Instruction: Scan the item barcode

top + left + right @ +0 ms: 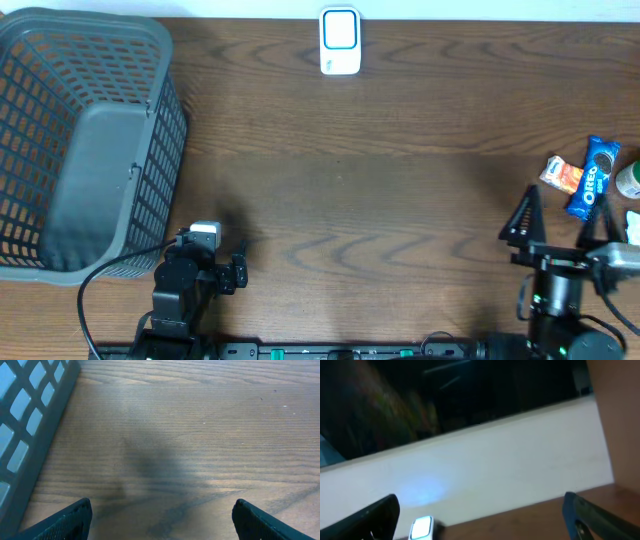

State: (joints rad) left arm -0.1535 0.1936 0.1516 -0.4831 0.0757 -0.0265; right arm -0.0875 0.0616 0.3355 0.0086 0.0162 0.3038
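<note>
The white barcode scanner (340, 42) with its blue-lit face stands at the table's far edge, in the middle. It also shows low in the right wrist view as the scanner (422, 527). The items lie at the right edge: a blue Oreo packet (593, 177) and an orange snack packet (563, 174) beside it. My right gripper (560, 225) stands open just in front of them, tilted up toward the wall, nothing between its fingers (385, 512). My left gripper (162, 510) is open over bare wood beside the basket, far from the items.
A large grey plastic basket (60, 60) fills the left end of the table, its wall (30, 430) close to my left gripper. A green-and-white item (629, 180) and a white one (633, 222) sit at the far right edge.
</note>
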